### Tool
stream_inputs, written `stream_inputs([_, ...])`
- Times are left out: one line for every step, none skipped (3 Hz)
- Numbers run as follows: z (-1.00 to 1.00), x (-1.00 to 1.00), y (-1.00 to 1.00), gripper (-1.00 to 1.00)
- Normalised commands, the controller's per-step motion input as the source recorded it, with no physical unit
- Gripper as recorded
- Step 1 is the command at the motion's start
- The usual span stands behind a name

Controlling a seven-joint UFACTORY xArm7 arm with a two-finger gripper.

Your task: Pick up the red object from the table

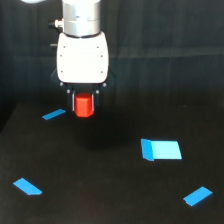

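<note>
- The tabletop (100, 190) looks matt black, faintly grainy.
- The red object (84, 105) looks smooth, plastic-like.
- The claw (84, 102) housing, upper centre, is glossy white beneath a brushed metallic collar.

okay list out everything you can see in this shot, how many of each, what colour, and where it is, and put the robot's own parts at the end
red object: one, red-orange, between the gripper's fingers, apparently lifted off the table, upper left of the exterior view.
large blue piece: one, light blue, on the table right of centre.
thin blue piece: one, blue, on the table just left of the red object.
blue piece at lower left: one, light blue, flat on the table.
blue piece at lower right: one, light blue, flat on the table.
table: one, matte black, fills the lower view.
gripper: one, white body with dark fingers, pointing down, closed on the red object.
arm: one, silver-white, at the top, above the gripper.
</note>
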Motion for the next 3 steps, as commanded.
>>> stream_inputs([0.47, -0.01, -0.17, -1.0])
stream_inputs([0.34, 0.06, -0.11, -1.0])
stream_inputs([0.3, 0.08, -0.13, -0.94])
